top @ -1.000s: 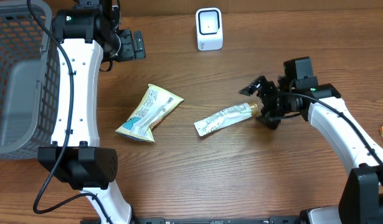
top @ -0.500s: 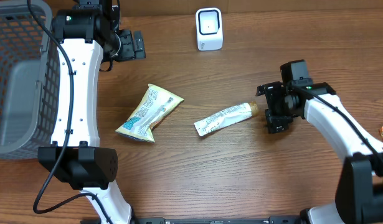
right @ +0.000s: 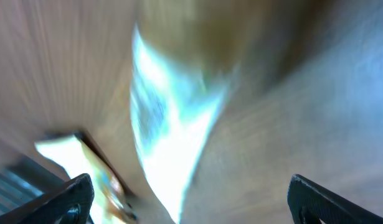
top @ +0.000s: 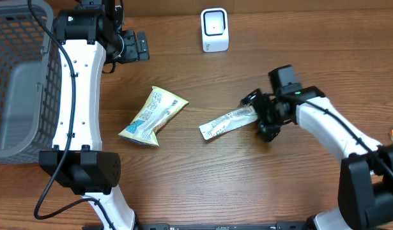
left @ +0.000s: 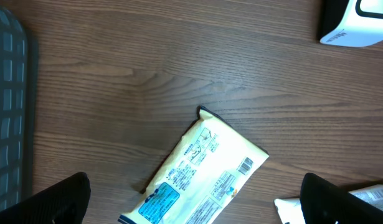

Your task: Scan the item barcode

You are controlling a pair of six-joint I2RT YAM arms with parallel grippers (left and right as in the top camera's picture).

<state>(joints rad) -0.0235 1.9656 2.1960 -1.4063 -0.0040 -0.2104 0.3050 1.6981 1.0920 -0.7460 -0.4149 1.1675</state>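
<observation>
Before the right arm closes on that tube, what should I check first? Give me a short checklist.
1. Right fingers spread open: ok.
2. Right fingers astride the tube at its cap: cannot tell, wrist view blurred.
3. tube lying apart from the pouch: ok.
4. Scanner upright, unobstructed: ok.
5. Left fingers open, away from the tube: ok.
6. Barcode on the tube facing up: cannot tell.

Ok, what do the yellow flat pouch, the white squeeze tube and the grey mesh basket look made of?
The yellow flat pouch looks like thin plastic film, slightly glossy: its printed surface is creased. The white squeeze tube seems to be soft plastic or laminate: it is printed, with a flattened tail. The grey mesh basket looks like matte moulded plastic, though coated wire is possible: its walls are an even grid.
</observation>
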